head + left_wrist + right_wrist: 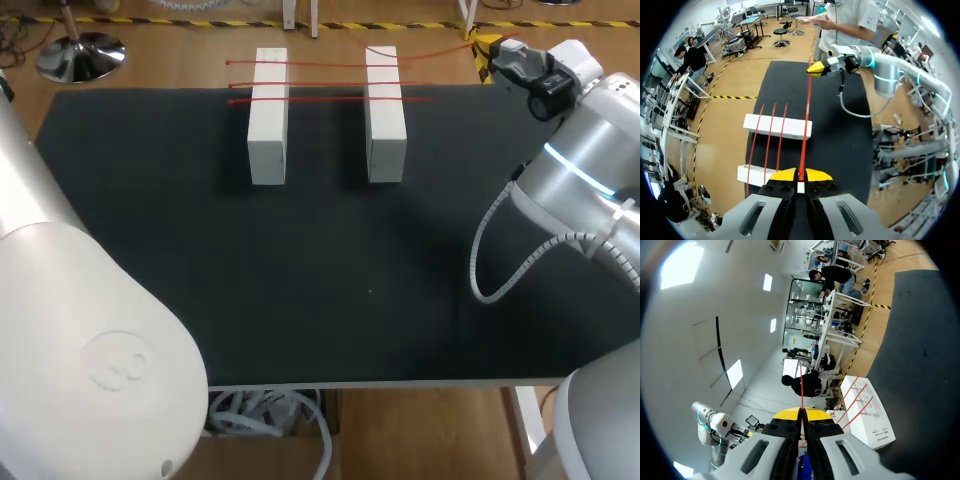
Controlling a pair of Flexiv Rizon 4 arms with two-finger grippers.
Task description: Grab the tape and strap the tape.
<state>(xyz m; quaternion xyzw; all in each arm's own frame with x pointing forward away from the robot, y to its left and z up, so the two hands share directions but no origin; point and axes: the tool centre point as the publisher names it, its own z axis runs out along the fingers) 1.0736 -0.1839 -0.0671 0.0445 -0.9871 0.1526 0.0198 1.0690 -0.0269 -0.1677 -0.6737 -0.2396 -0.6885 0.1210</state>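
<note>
A thin red tape (805, 125) hangs slack in a curve above the table, its ends pinched in the left gripper (800, 176) and the right gripper (815, 69). Three more red tapes (769, 145) lie parallel across two white blocks (751, 123).

The desk (420, 382) is carrying a black mat (320, 280) that is covering its top. Two white blocks are lying directly on the mat, toward the far edge: the left block (268, 125) and the right block (385, 120). Both are lying lengthwise, parallel and apart, with a bare strip of mat showing between them.
</note>
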